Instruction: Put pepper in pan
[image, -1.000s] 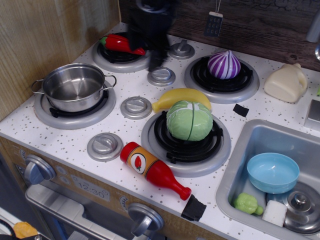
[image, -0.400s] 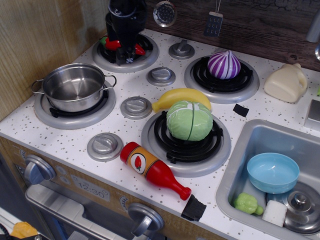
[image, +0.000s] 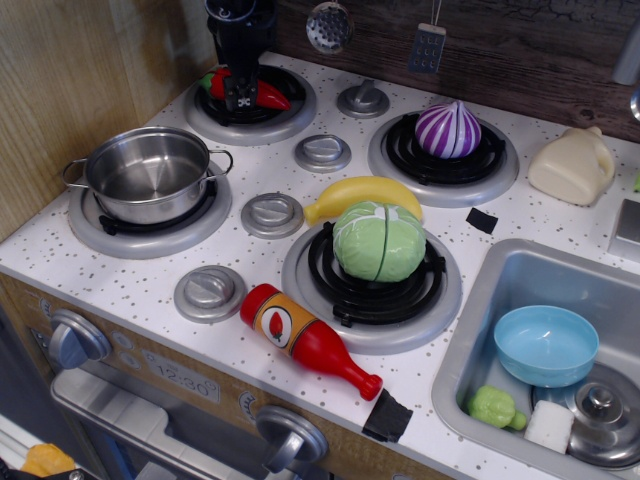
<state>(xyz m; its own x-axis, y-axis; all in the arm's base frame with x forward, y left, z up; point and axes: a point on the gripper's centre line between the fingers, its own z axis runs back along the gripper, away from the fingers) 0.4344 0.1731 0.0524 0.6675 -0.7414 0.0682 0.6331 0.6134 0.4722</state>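
The red chili pepper (image: 268, 96) with its green stem end lies across the back-left burner (image: 290, 118). My black gripper (image: 241, 92) comes straight down onto the pepper's middle, and its fingers are closed around it. The pepper still rests on the burner, and red shows on both sides of the fingers. The shiny steel pan (image: 148, 173) stands empty and upright on the front-left burner, in front of and left of the gripper.
A yellow banana (image: 362, 192) and a green cabbage (image: 379, 240) sit mid-stove. A red sauce bottle (image: 308, 340) lies at the front. A purple onion (image: 448, 130) is on the back-right burner. The sink (image: 500, 275) holds a light blue bowl (image: 546, 344). A wooden wall stands at the left.
The gripper moved left from behind the burner, came down over the pepper, and its fingers narrowed onto the pepper's middle.
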